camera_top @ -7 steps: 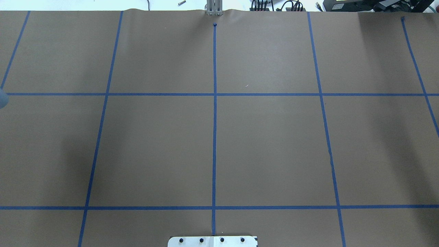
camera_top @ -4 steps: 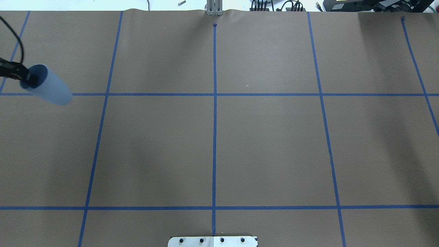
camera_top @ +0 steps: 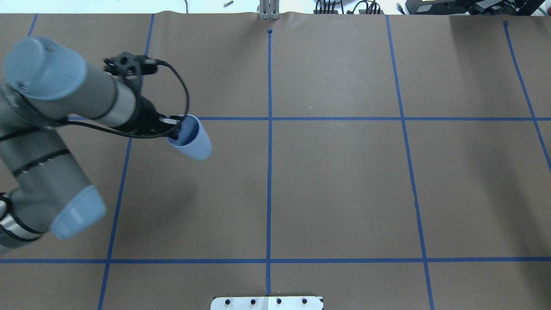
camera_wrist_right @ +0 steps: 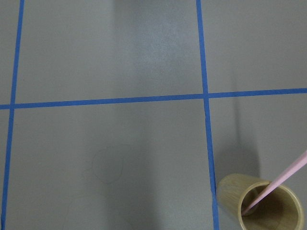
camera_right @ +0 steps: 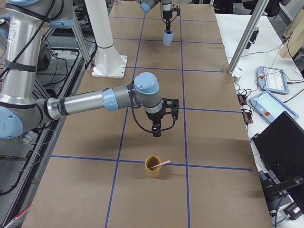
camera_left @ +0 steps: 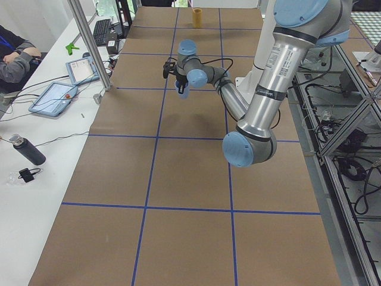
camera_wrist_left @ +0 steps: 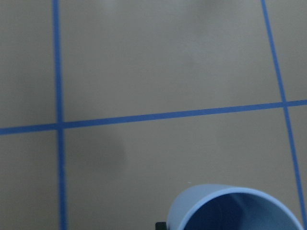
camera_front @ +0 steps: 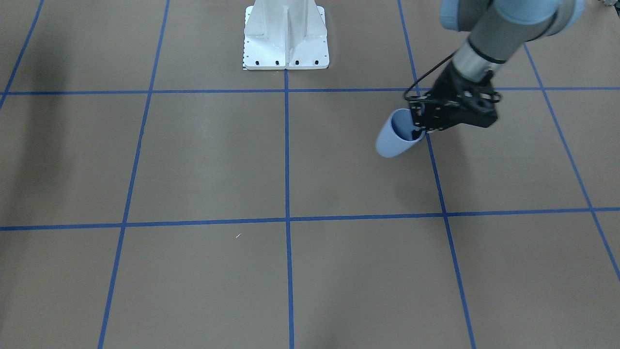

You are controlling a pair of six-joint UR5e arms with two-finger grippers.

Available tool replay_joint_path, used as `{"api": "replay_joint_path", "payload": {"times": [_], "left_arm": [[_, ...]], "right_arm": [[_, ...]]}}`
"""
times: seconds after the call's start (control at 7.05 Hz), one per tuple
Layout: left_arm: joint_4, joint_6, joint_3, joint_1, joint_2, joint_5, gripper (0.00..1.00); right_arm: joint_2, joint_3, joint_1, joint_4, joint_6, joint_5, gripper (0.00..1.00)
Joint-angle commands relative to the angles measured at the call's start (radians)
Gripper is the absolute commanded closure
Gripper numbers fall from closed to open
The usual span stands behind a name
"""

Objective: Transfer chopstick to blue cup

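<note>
The blue cup hangs tilted above the table, left of centre, in my left gripper. The gripper is shut on the cup's rim, with one finger inside the cup. The cup's rim shows at the bottom of the left wrist view. One pale pink chopstick leans in a tan cup at the table's right end. My right gripper hovers a little short of that tan cup; I cannot tell whether it is open or shut.
The robot's white base plate is at the table's near middle edge. Blue tape lines divide the brown table. Tablets, a dark bottle and a metal post stand along the operators' side.
My left arm has swung in from the left edge toward the table's middle, carrying the blue cup with it.
</note>
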Motion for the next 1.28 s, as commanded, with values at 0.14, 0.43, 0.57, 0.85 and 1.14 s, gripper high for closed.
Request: {"api": "replay_joint_path", "payload": {"times": [0.14, 0.43, 0.57, 0.85, 1.14], "left_arm": [[0.129, -0.179, 0.257, 0.216, -0.324, 0.238, 1.0], [0.119, -0.169, 0.297, 0.221, -0.325, 0.242, 1.0], [0.119, -0.167, 0.299, 0.221, -0.322, 0.242, 1.0], [0.11, -0.167, 0.314, 0.225, -0.32, 0.242, 1.0], [0.033, -0.166, 0.356, 0.23, -0.319, 0.248, 0.52]], "right_arm": [[0.006, -0.009, 0.0, -0.001, 0.001, 0.0, 0.0], [0.008, -0.012, 0.0, -0.001, 0.002, 0.0, 0.0], [0.008, -0.012, 0.0, -0.001, 0.001, 0.0, 0.0], [0.008, -0.014, 0.0, 0.001, 0.002, 0.0, 0.0], [0.008, -0.014, 0.0, 0.001, 0.002, 0.0, 0.0]]}}
